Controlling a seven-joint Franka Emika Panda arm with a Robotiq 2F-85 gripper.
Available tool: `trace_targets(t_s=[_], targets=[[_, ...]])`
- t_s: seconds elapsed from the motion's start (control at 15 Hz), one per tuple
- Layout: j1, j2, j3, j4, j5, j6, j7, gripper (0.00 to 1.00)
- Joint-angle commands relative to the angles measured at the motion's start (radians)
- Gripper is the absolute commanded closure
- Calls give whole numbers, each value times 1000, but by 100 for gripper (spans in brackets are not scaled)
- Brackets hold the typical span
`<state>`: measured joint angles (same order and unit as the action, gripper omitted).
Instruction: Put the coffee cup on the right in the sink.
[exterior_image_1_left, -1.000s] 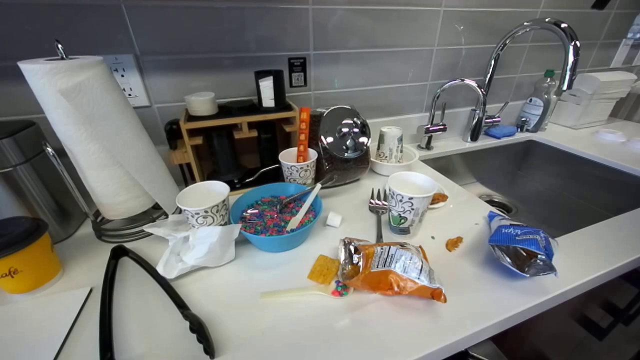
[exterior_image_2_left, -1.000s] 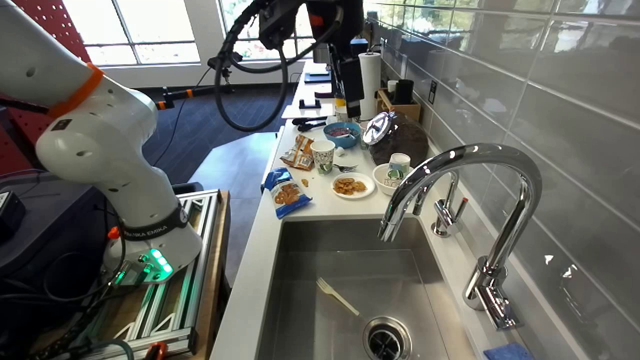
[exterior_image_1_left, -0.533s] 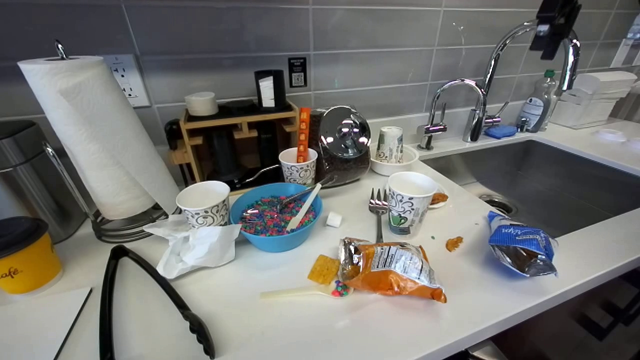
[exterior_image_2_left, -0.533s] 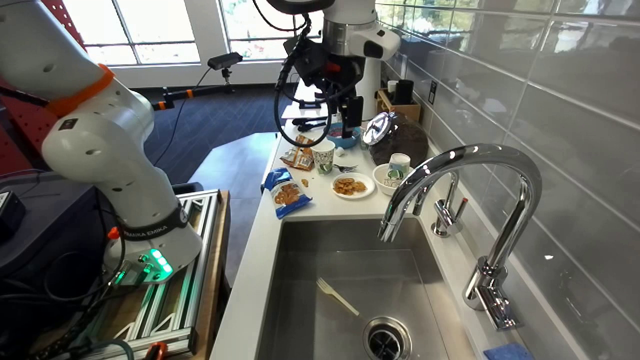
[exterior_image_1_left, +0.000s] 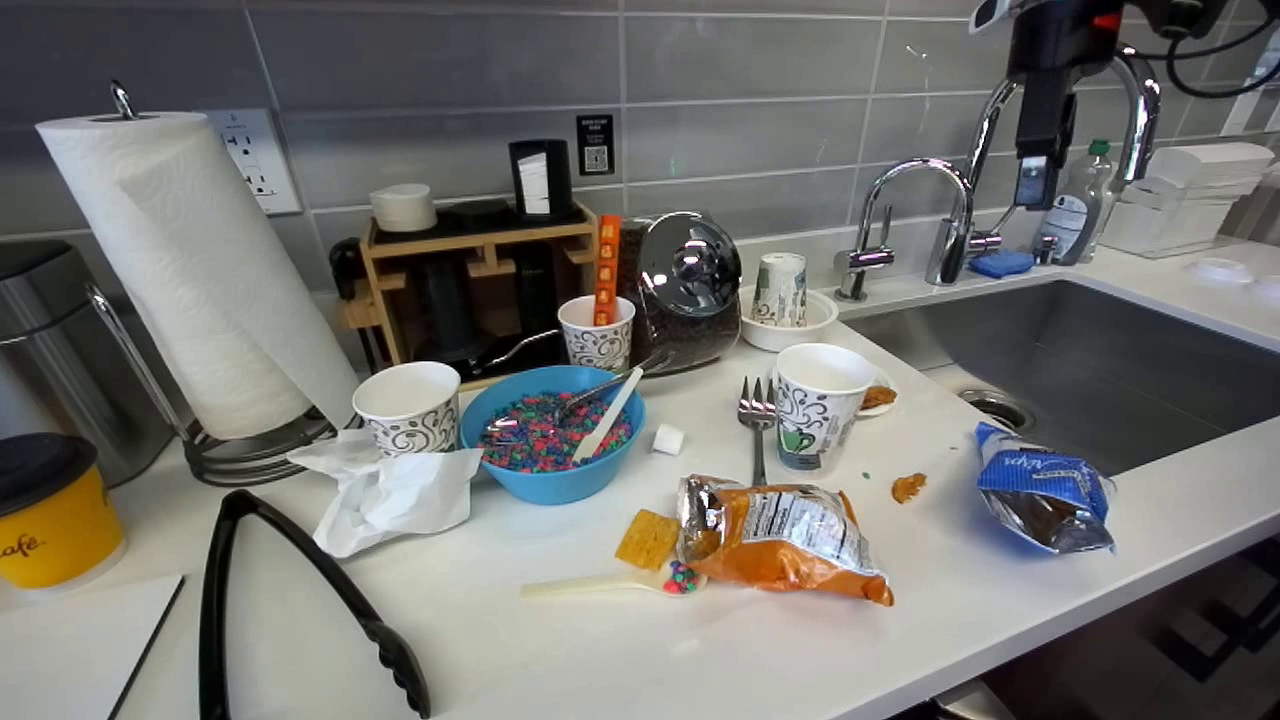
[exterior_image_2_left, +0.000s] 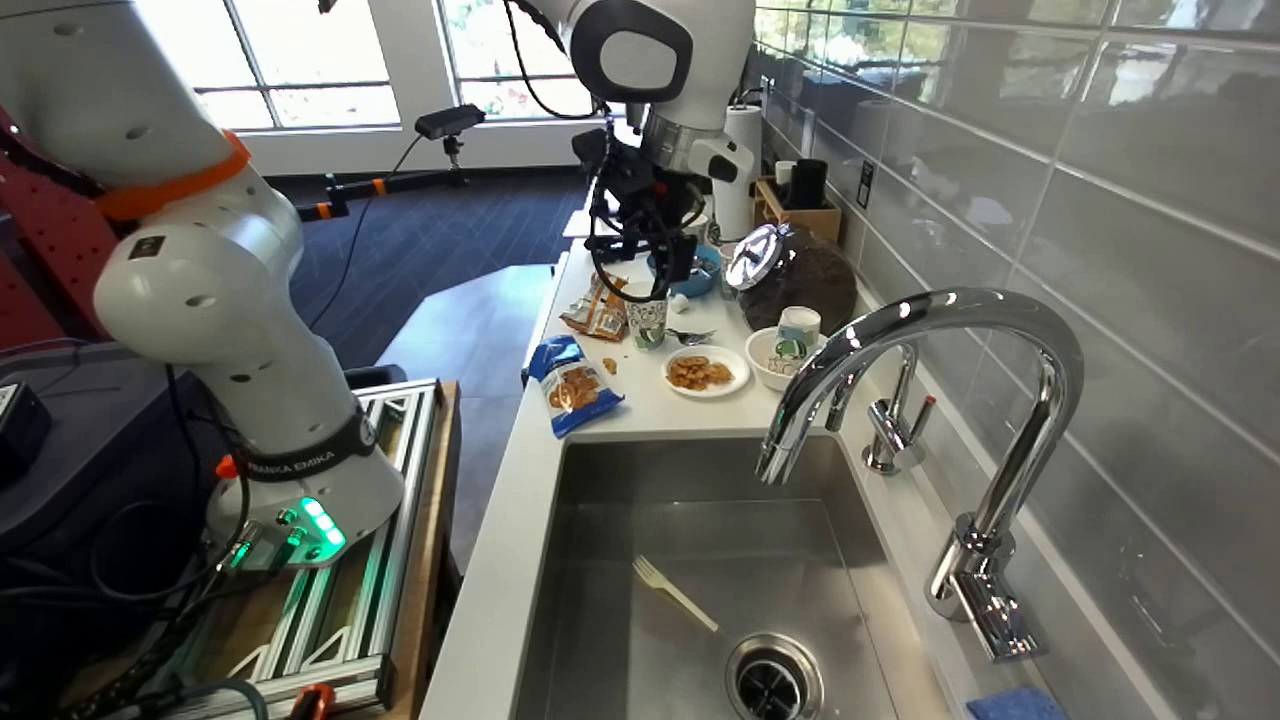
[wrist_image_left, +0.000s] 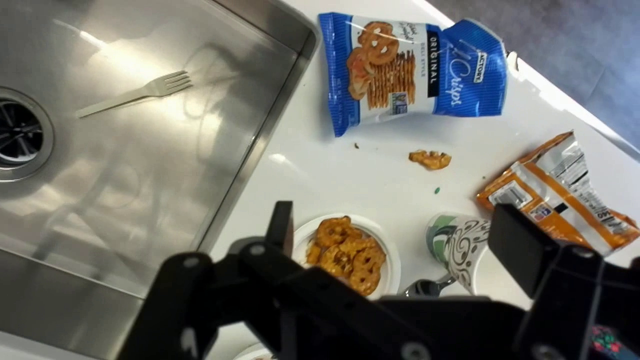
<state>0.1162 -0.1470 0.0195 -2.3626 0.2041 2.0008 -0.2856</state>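
Wrist view — gripper (wrist_image_left: 400, 235) spread wide, jaws well apart; coffee cup (wrist_image_left: 456, 242) on the white counter (wrist_image_left: 320, 170), partly hidden by one jaw; upright in an exterior view, metal fork (exterior_image_1_left: 758, 425) just beside it; plate (wrist_image_left: 393, 261) of pretzels (wrist_image_left: 367, 260) between cup and sink (wrist_image_left: 165, 150); pale fork (wrist_image_left: 135, 95) lying in sink — blue snack bag (wrist_image_left: 410, 70) near its corner.

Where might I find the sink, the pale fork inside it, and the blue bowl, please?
Sink (exterior_image_2_left: 770, 560): in an exterior view, floor.
Pale fork (wrist_image_left: 122, 99): in the wrist view, handle.
Blue bowl (exterior_image_1_left: 555, 486): in an exterior view, outer wall.
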Motion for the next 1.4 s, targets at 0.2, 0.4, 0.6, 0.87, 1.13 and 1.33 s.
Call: trace_targets(t_s=[0.2,0.4,0.6,0.87,1.13,1.33], targets=[[3,20,44,4,-3,6,25,0],[-5,19,36,6,-3,6,22,0],[14,35,59,0,17,93,28,0],[27,42,95,-51,58,251,167,0],[50,81,129,-97,111,397,277,0],[64,128,151,-107,119,477,341,0]])
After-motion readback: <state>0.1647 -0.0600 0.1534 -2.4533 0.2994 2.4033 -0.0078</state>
